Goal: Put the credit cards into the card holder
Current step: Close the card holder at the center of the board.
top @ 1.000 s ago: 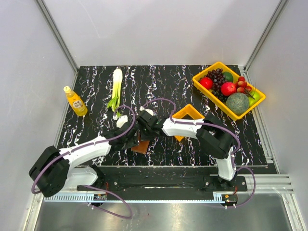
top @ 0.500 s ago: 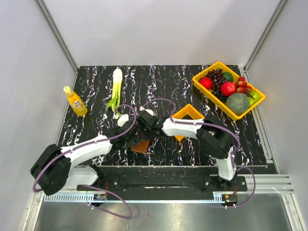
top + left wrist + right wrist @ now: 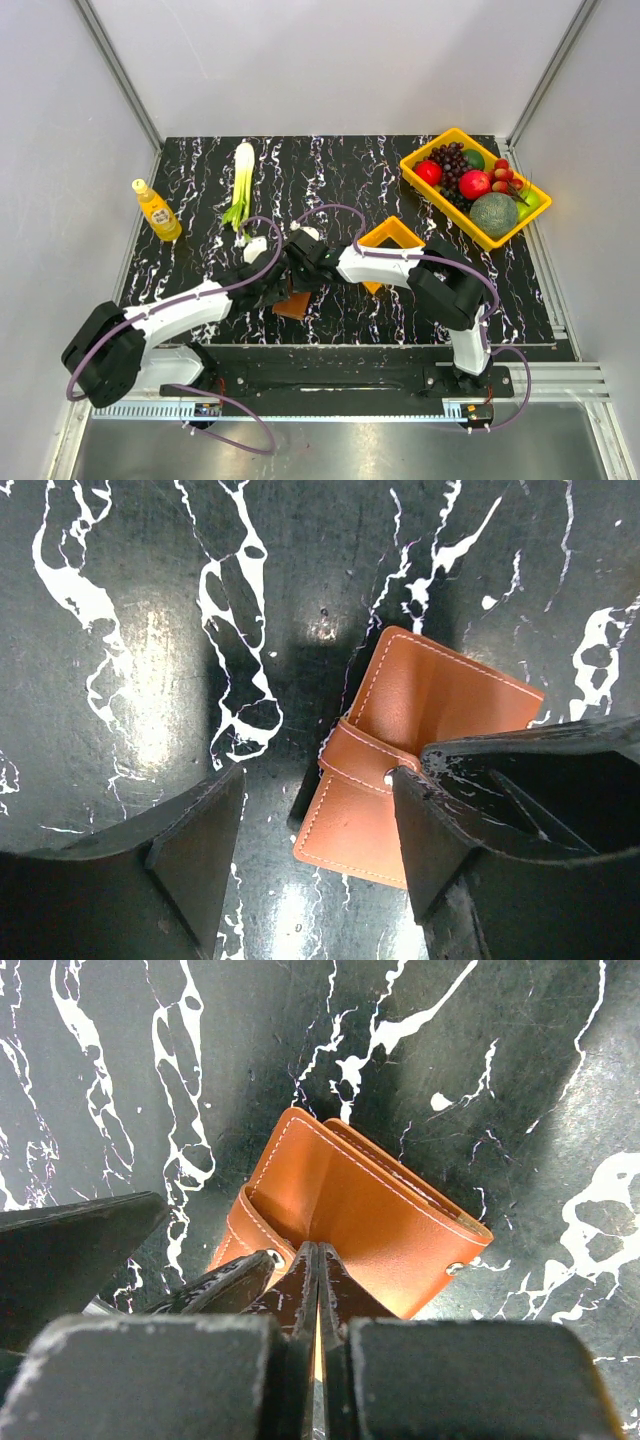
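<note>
The card holder is a small brown wallet lying on the black marble table, its strap and snap toward my left gripper. My left gripper is open and straddles the wallet's near corner, with its right finger against the strap by the snap. My right gripper is shut, and its joined tips touch the card holder at the fold. In the top view both grippers, left and right, meet over the card holder. The credit cards are out of view.
A small orange bin sits just right of the right arm's wrist. A yellow tray of fruit stands at the back right. A leek lies and a yellow bottle stands at the back left.
</note>
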Motion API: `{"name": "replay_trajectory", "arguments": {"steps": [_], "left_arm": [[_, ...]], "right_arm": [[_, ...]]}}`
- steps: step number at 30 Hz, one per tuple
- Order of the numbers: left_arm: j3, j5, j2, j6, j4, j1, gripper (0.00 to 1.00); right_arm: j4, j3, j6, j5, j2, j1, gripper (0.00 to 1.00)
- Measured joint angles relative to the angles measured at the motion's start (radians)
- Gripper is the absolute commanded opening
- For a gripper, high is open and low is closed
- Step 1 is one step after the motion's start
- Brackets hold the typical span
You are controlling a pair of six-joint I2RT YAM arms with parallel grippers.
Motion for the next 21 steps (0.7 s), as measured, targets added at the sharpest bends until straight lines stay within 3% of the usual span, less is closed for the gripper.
{"name": "replay_trajectory", "arguments": {"steps": [6, 14, 21], "left_arm": [[-0.005, 0.013, 0.029, -0.002, 0.037, 0.0, 0.64], [-0.04, 0.016, 0.035, -0.021, 0.083, 0.0, 0.62], [-0.06, 0.017, -0.007, -0.01, 0.093, 0.0, 0.76]], "right_arm": [[0.004, -0.002, 0.0, -0.001, 0.0, 0.0, 0.03], [0.068, -0.043, 0.017, -0.019, -0.015, -0.011, 0.12], [0.107, -0.13, 0.014, 0.002, -0.082, -0.024, 0.2]]}}
